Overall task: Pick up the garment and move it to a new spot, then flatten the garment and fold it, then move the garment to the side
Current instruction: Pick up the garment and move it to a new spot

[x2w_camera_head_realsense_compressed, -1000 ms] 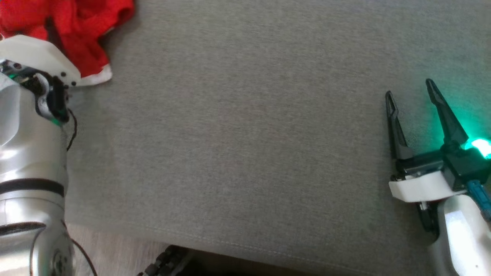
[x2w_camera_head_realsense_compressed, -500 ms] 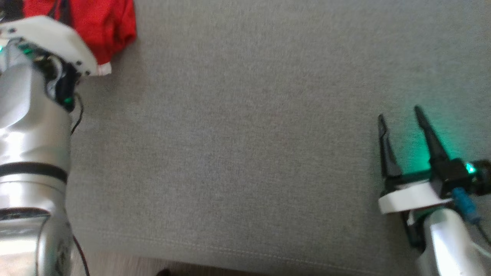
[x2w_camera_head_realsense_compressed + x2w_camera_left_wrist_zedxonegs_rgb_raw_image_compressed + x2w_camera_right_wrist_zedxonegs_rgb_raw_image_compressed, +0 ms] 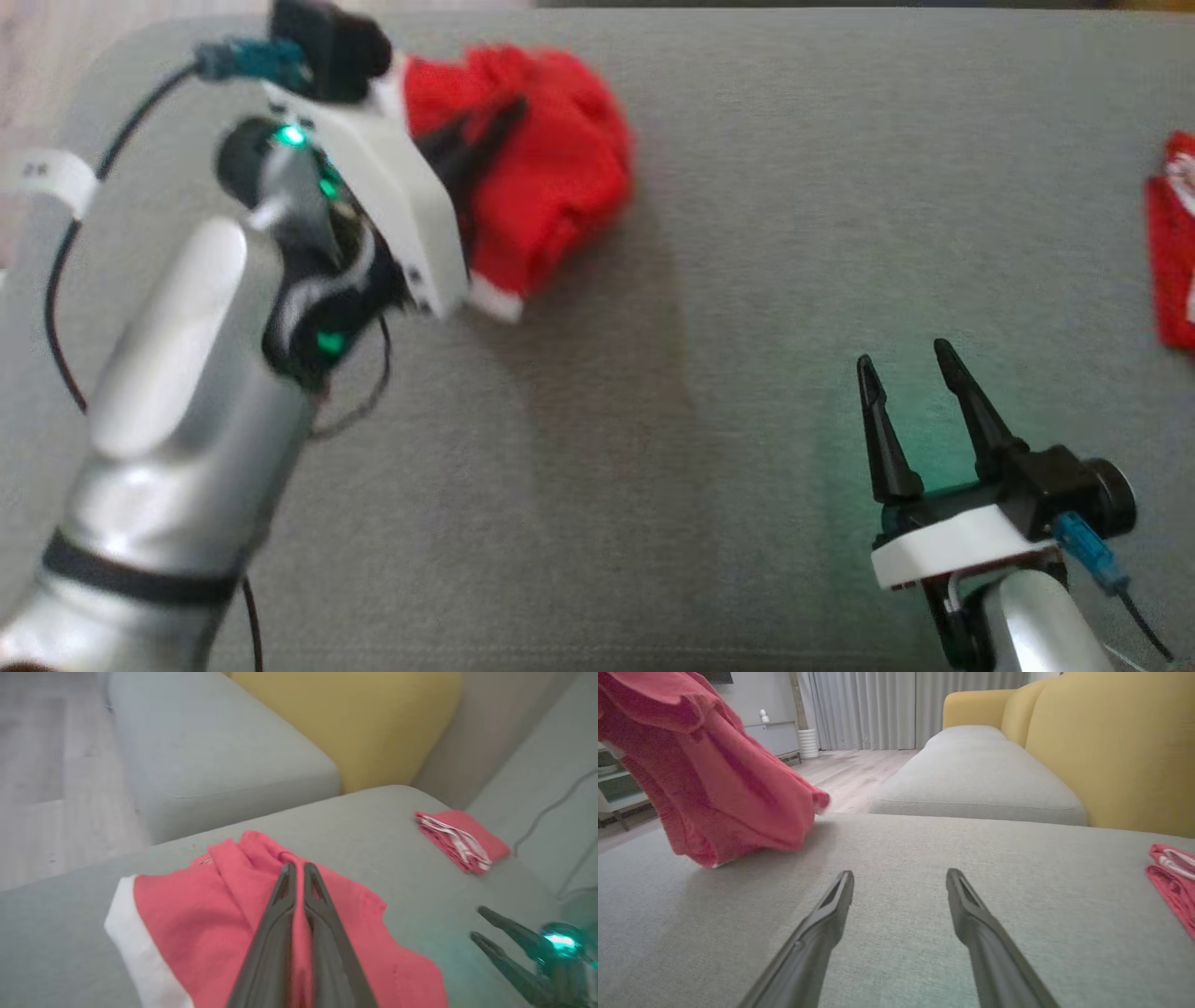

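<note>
The garment (image 3: 551,177) is a crumpled red piece with a white hem, at the upper left of the grey cushion (image 3: 747,280). My left gripper (image 3: 509,107) is shut on a fold of it. In the left wrist view the two fingers (image 3: 280,914) press together on the red cloth (image 3: 196,914). Seen from the right wrist, the garment (image 3: 714,788) hangs up at the left, its lowest edge at the cushion surface. My right gripper (image 3: 901,359) stands open at the lower right, well apart from the garment, with nothing between its fingers (image 3: 831,914).
A folded red and white cloth (image 3: 1176,243) lies at the cushion's right edge. Behind the cushion are a yellow sofa back (image 3: 1111,751) and another grey seat (image 3: 980,779). Wooden floor (image 3: 56,788) lies past the cushion's left edge.
My left gripper has gone from open to shut on the garment and raised it. The head camera has shifted, so the whole picture has moved. The right gripper stays open.
</note>
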Tool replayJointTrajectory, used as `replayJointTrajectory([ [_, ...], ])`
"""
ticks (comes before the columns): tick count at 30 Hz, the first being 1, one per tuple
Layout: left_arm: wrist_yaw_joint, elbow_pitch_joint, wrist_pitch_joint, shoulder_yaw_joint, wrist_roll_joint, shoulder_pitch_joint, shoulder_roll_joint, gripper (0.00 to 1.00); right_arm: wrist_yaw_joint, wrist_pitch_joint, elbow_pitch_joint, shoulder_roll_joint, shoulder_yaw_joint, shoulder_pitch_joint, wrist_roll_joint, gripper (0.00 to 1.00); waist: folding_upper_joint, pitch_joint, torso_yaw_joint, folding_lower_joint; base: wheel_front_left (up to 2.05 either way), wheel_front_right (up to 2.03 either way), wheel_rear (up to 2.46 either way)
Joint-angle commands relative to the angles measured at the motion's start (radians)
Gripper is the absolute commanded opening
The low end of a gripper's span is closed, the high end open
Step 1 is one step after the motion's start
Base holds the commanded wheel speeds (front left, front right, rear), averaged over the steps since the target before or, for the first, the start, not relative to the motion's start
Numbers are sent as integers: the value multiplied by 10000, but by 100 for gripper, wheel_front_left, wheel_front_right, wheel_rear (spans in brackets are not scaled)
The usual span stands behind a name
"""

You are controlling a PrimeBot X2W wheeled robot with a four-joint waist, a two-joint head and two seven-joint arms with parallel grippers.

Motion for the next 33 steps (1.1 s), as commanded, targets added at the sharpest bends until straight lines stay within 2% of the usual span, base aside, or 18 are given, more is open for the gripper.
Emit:
replayJointTrajectory([
  [1, 4, -1030, 413, 303, -285, -145, 458, 0, 65, -135, -379, -1, 280, -51, 133, 100, 0, -217, -582, 1, 0, 0, 0],
  [2, 137, -2059, 1021, 121, -614, 394, 475, 0, 65, -136, -407, -1, 368, -69, 283, 100, 0, -169, -928, 1, 0, 0, 0],
  [4, 440, -2666, 1372, -160, -698, 840, 285, 0, 65, -136, -428, -1, 432, -124, 447, 100, 0, -63, -1273, 1, 0, 0, 0],
  [6, 700, -2869, 1472, -578, -619, 1203, -100, 0, 65, -136, -412, 0, 503, -199, 610, 100, 0, 24, -1633, 1, 0, 0, 0],
  [9, 1046, -2584, 1419, -1326, -510, 1627, -1035, 0, 65, -136, -386, 0, 535, -253, 835, 100, 0, 127, -2084, 1, 0, 0, 0],
  [13, 1499, -1638, 886, -2267, -85, 1736, -1725, 0, 65, -136, -323, 0, 604, -336, 1029, 100, 0, 257, -2619, 1, 0, 0, 0],
  [16, 1933, -877, 202, -2848, 43, 1579, -1871, 0, 65, -137, -268, 0, 628, -374, 1123, 100, 0, 321, -2913, 1, 0, 0, 0],
  [18, 2364, -732, -638, -3258, -385, 1428, -1885, 0, 65, -137, -217, 0, 624, -388, 1148, 100, 0, 342, -3042, 1, 0, 0, 0],
  [19, 2558, -701, -1069, -3545, -701, 1344, -1887, 20, 65, -137, -187, 0, 613, -384, 1157, 100, 0, 342, -3080, 1, 0, 0, 0],
  [20, 2693, -670, -1502, -3889, -945, 1218, -1888, 100, 65, -137, -158, 0, 613, -381, 1163, 100, 0, 348, -3109, 1, 0, 0, 0],
  [22, 2974, -580, -2229, -4551, -1338, 938, -1890, 100, 65, -137, -128, 0, 642, -391, 1162, 100, 0, 378, -3154, 1, 0, 0, 0],
  [26, 3179, -852, -3426, -5468, -2507, 583, -1891, 100, 65, -137, -100, 1, 592, -404, 1142, 100, 0, 362, -3051, 1, 0, 0, 0],
  [29, 3405, -1110, -4303, -5761, -3266, 380, -1892, 100, 65, -137, -93, 1, 464, -360, 1080, 100, 0, 249, -2861, 1, 0, 0, 0],
  [33, 3901, -854, -5513, -5741, -3235, 211, -1892, 100, 65, -137, -127, 1, 331, -234, 959, 100, 0, -39, -2623, 1, 0, 0, 0],
])
